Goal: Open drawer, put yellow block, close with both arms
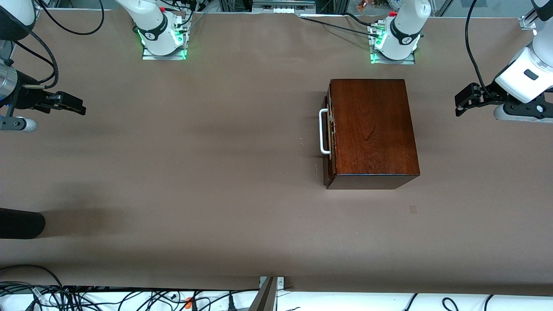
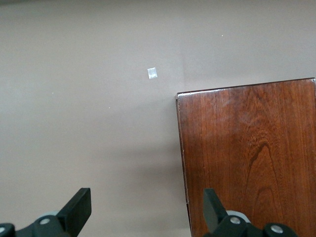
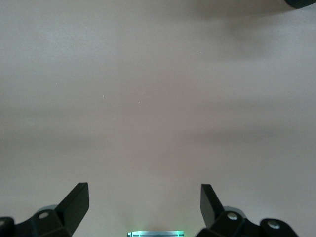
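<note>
Start | you see drawer (image 1: 329,129) shut in box (image 1: 371,127), handle at 9 o'clock facing right arm | yellow block not visible | left gripper (image 2: 145,210) fingers open over box edge | right gripper (image 3: 143,207) fingers open over bare table (image 1: 194,172), both waiting.

The wooden box (image 1: 372,129) hides nearly all of its drawer (image 1: 329,129); only a thin front edge and the white handle (image 1: 323,131) show. In the left wrist view the box (image 2: 247,158) runs off the picture's edge. Both arms are cut off by the front view's borders (only their bases and hands show). A dark rounded shape (image 1: 19,223) at the counter's (image 1: 194,172) right-arm end is cropped and cannot be identified.
</note>
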`<state>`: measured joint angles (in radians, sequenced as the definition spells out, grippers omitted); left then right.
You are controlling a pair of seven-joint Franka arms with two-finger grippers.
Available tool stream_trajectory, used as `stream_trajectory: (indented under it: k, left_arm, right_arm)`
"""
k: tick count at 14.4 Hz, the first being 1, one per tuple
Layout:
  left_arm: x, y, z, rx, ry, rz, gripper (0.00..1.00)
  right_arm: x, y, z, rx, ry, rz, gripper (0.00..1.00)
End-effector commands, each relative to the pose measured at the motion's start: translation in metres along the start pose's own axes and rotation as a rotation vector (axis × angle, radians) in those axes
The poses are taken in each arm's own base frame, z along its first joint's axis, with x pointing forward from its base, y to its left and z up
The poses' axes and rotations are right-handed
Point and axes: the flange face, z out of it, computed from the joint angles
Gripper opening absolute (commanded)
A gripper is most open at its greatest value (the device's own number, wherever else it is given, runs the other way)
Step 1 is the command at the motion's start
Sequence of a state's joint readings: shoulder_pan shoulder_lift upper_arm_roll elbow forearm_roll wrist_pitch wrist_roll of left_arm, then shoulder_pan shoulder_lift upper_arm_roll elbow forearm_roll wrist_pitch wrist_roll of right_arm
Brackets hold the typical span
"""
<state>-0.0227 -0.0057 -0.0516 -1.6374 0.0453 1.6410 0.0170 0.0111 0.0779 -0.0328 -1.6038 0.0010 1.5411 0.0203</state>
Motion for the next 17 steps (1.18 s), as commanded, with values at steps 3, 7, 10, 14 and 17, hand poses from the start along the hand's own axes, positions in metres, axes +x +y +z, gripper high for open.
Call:
stream_trajectory:
  k: [3, 7, 10, 14, 17]
  left_arm:
    - [0.0024, -0.0028, -0.0065, 0.000, -0.005, 0.050, 1.00]
    - [0.0023, -0.0102, -0.0052, -0.003, -0.008, 0.040, 1.00]
    - [0.0025, -0.0069, -0.0053, -0.002, -0.008, 0.046, 1.00]
    - [0.0024, -0.0078, -0.0053, -0.002, -0.008, 0.043, 1.00]
    - [0.0025, -0.0061, -0.0054, -0.002, -0.008, 0.046, 1.00]
  right_arm:
    - [0.0005, 0.0001, -0.0048, 0.005, -0.002, -0.010, 1.00]
    - [0.0011, 0.0009, -0.0054, 0.005, 0.004, -0.008, 1.00]
    - [0.0013, 0.0001, -0.0055, 0.005, 0.005, -0.010, 1.00]
    - [0.0015, 0.0011, -0.0076, 0.004, 0.015, -0.008, 1.00]
    - [0.0031, 0.0023, -0.0099, -0.007, 0.029, -0.008, 1.00]
